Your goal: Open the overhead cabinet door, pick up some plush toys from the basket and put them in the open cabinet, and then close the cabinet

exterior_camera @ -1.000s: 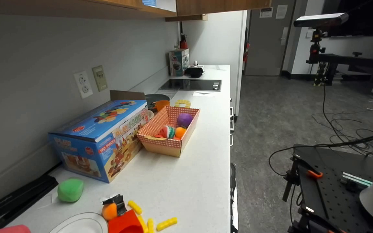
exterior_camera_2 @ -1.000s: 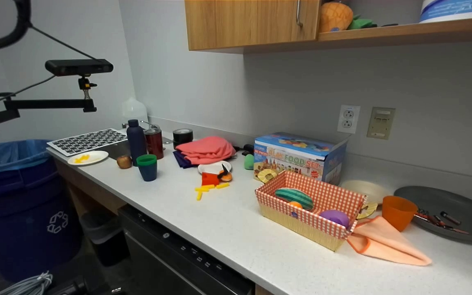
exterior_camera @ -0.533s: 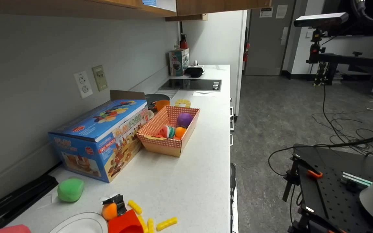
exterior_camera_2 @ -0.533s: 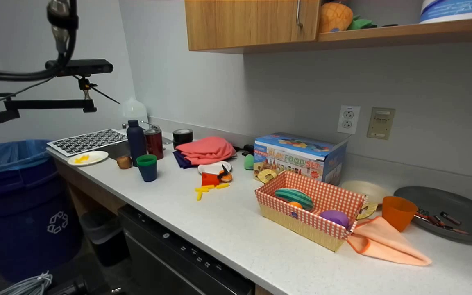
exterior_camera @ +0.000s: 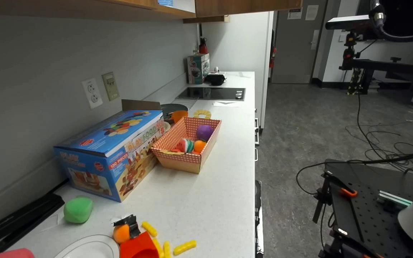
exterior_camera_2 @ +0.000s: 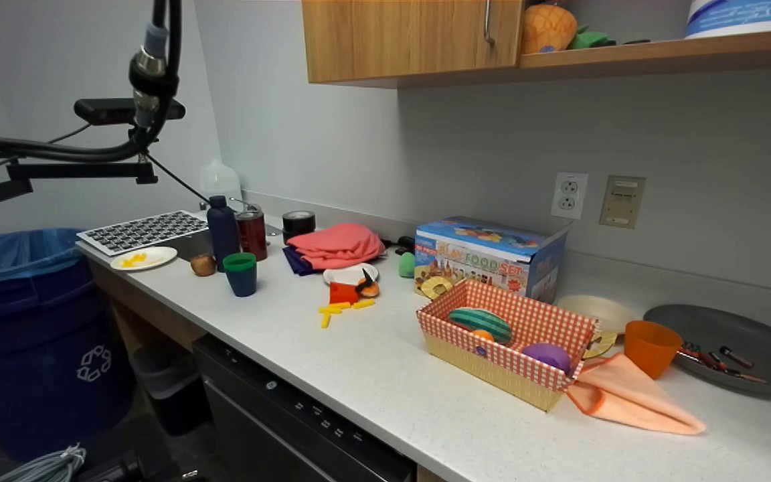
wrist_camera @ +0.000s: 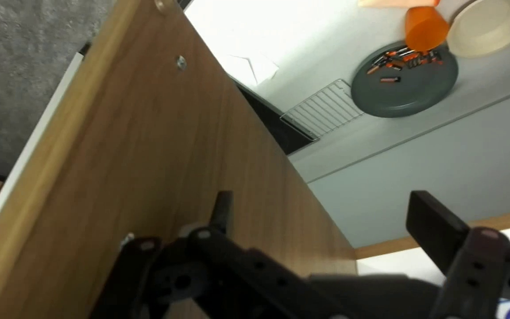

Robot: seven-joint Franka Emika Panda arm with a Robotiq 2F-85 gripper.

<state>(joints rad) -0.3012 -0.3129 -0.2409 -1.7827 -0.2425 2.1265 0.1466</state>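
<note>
The light wooden overhead cabinet point(exterior_camera: 66, 10) has an open door point(exterior_camera: 246, 8) sticking out over the counter. An exterior view shows its open bay point(exterior_camera_2: 640, 56) with an orange plush pineapple point(exterior_camera_2: 549, 28) inside. In the wrist view my gripper point(wrist_camera: 326, 212) is open and empty. One finger is in front of the door's inner face point(wrist_camera: 166, 133), the other in front of the wall; contact cannot be told. The gripper is outside both exterior views. The red-checked basket point(exterior_camera_2: 486, 373) on the counter holds a purple toy point(exterior_camera_2: 547, 355), a watermelon toy point(exterior_camera_2: 481, 323) and an orange toy point(exterior_camera: 199, 146).
A blue play-food box point(exterior_camera_2: 472, 258) stands behind the basket. A white tub point(exterior_camera_2: 747, 17) is in the open bay. An orange cup point(exterior_camera_2: 652, 348), a dark plate point(exterior_camera_2: 733, 348) and a peach cloth point(exterior_camera_2: 633, 398) lie beside the basket. A camera arm point(exterior_camera: 353, 25) stands opposite the counter.
The arm's cable and connector have swung further into both exterior views. The open door's outer edge has shifted very slightly outward. The basket and toys have not moved.
</note>
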